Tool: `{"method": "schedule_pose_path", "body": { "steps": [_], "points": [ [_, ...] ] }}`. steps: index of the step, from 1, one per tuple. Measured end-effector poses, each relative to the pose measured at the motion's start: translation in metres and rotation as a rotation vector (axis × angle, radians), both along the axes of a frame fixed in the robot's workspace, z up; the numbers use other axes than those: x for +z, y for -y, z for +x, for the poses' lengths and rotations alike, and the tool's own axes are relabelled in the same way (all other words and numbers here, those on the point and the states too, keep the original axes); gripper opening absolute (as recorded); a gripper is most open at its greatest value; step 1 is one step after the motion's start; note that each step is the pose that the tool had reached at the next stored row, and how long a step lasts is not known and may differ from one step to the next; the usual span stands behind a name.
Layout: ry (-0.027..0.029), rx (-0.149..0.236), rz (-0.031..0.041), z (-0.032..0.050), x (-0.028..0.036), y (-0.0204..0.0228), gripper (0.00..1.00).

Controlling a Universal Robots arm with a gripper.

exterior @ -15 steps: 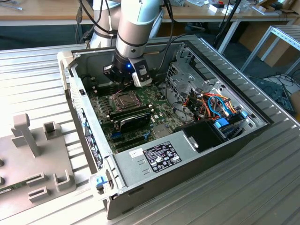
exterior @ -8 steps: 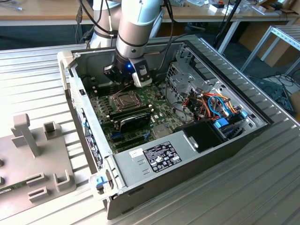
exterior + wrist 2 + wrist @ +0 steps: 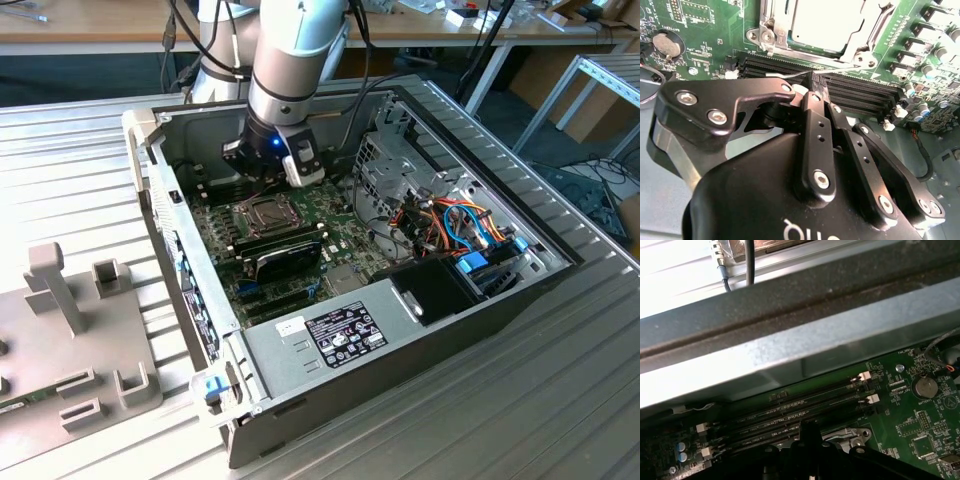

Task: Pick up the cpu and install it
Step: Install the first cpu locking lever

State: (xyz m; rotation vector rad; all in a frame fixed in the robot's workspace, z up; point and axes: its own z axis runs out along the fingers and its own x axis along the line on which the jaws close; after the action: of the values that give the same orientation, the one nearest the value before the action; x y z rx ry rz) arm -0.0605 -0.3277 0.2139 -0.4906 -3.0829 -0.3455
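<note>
My hand point(image 3: 265, 185) hangs low inside the open case point(image 3: 420, 300) that lies on the table point(image 3: 80, 160), close above the green board point(image 3: 335, 215). In both wrist views my fingers look drawn together into one dark tip point(image 3: 817, 85) point(image 3: 808, 430), and I see nothing gripped between them. The cpu point(image 3: 822, 22) point(image 3: 265, 212) is not in my hold: it lies flat in its socket just beyond my fingertips, its pale metal top showing through the window of the metal frame point(image 3: 765, 35); in the exterior view it sits just below and in front of my hand. The thin wire lever point(image 3: 840, 68) of that frame runs right past my fingertip, and I cannot tell whether I touch it. The long black slots point(image 3: 860, 95) point(image 3: 805, 412) lie straight under my hand, between the socket and the grey case wall point(image 3: 815, 340). A coin cell point(image 3: 665, 44) point(image 3: 926, 386) sits on the board well off to one side of my hand.
</note>
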Motion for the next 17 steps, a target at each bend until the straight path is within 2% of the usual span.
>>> {"method": "schedule_pose_path", "body": {
  "steps": [17],
  "points": [
    [-0.0001, 0.0, -0.0001, 0.0027, -0.0061, 0.0, 0.11]
  ]
}}
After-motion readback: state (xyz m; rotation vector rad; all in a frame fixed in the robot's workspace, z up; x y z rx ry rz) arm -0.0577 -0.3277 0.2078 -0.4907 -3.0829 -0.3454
